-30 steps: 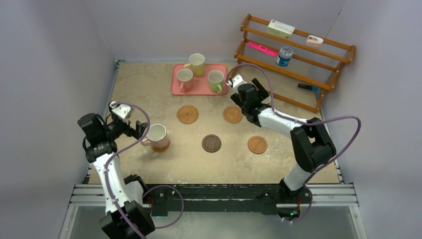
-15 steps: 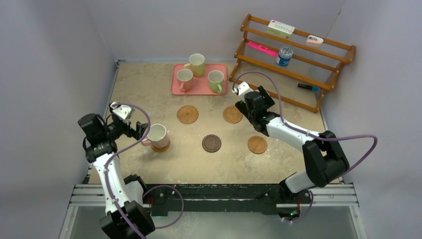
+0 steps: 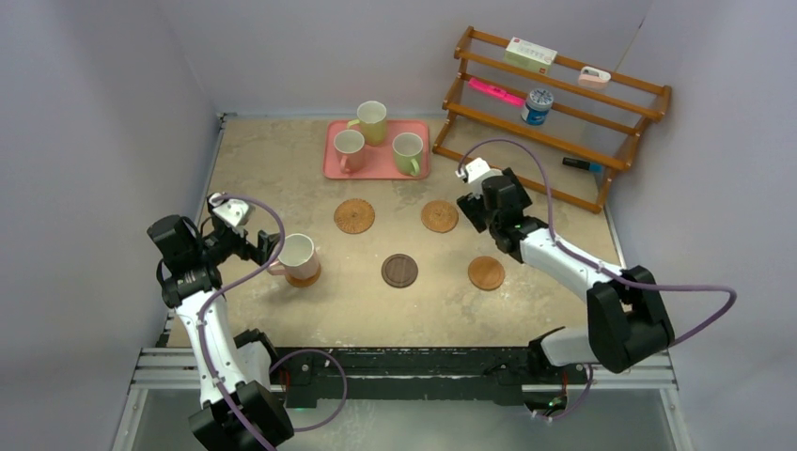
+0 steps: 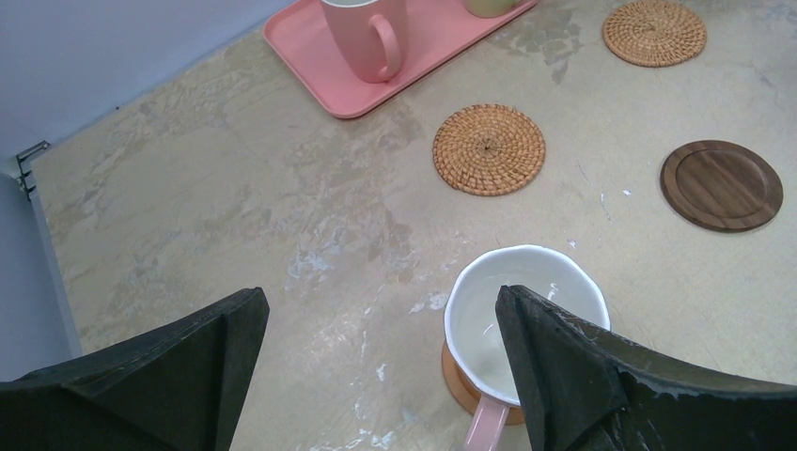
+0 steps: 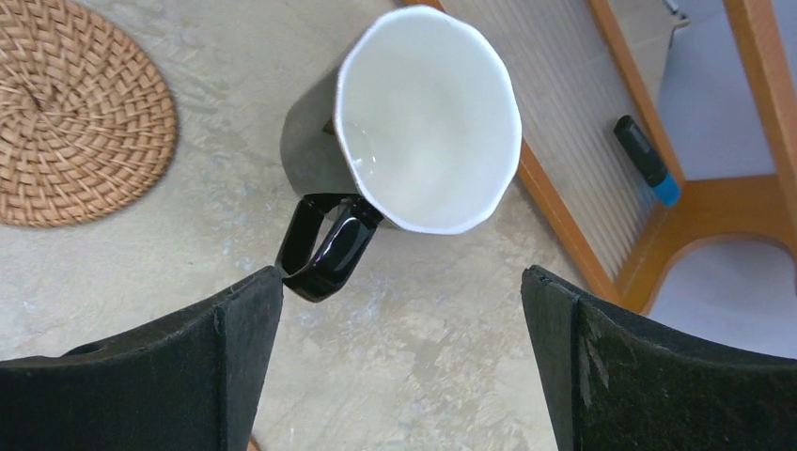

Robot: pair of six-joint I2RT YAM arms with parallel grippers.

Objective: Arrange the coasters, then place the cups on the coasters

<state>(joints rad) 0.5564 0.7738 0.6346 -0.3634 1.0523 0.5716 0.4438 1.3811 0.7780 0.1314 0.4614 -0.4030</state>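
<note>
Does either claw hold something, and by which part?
Nothing is held: both are open, left claw near the pink mug, right claw near the black mug.

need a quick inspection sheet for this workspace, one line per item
surface: beige table, scuffed, pale patches
job's things: pink mug on a coaster; two woven coasters, dark coaster, brown coaster bare; yellow mug, second pink mug, green mug on pink tray; black mug on the table
clutter: black-and-blue marker by the wooden rack
grippers: left jaws open near pink mug; right jaws open facing black mug
cables: purple cable loops off each arm
surroundings: rack holds can, box; grey walls
</note>
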